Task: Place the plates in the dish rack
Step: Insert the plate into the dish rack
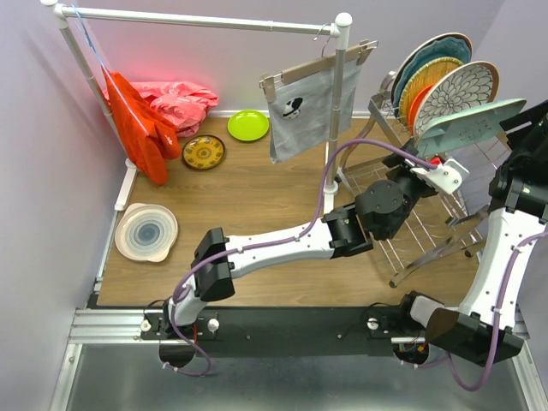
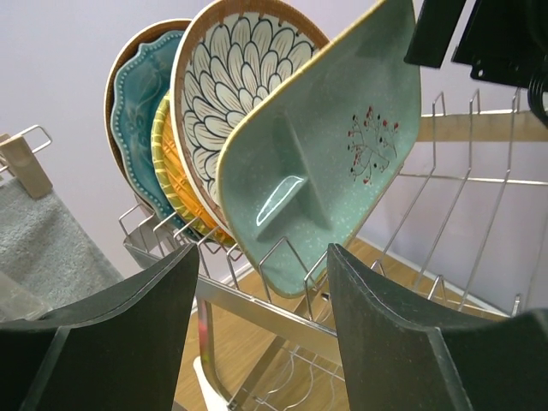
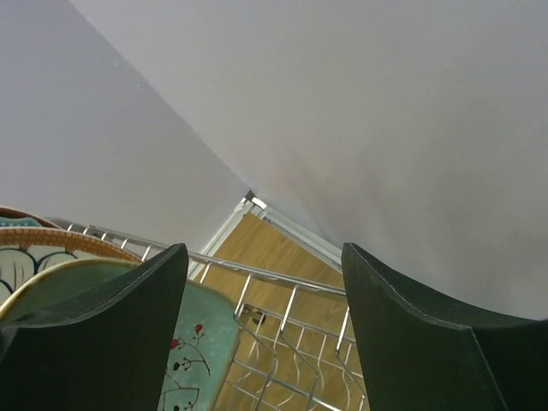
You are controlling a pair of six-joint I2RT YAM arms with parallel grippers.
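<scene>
The dish rack (image 1: 425, 233) stands at the right of the table. Several plates stand upright in it: a teal scalloped one (image 2: 141, 128), a yellow one (image 2: 169, 167), a white floral one (image 2: 235, 81) and, nearest, the mint tray (image 2: 325, 163), which leans between the tines. My left gripper (image 2: 264, 253) is open and empty, just in front of the rack's frame and below the tray. My right gripper (image 3: 264, 250) is open and empty above the rack, beside the tray's top edge (image 3: 201, 342). On the table lie a lime green plate (image 1: 248, 125), a yellow-brown plate (image 1: 204, 152) and a white ringed plate (image 1: 146, 232).
A white pipe rail (image 1: 205, 20) spans the back, with a grey cloth (image 1: 300, 107) clipped to it near the rack and red (image 1: 137, 128) and pink (image 1: 180, 101) cloths at the left. The walls stand close on the left and right.
</scene>
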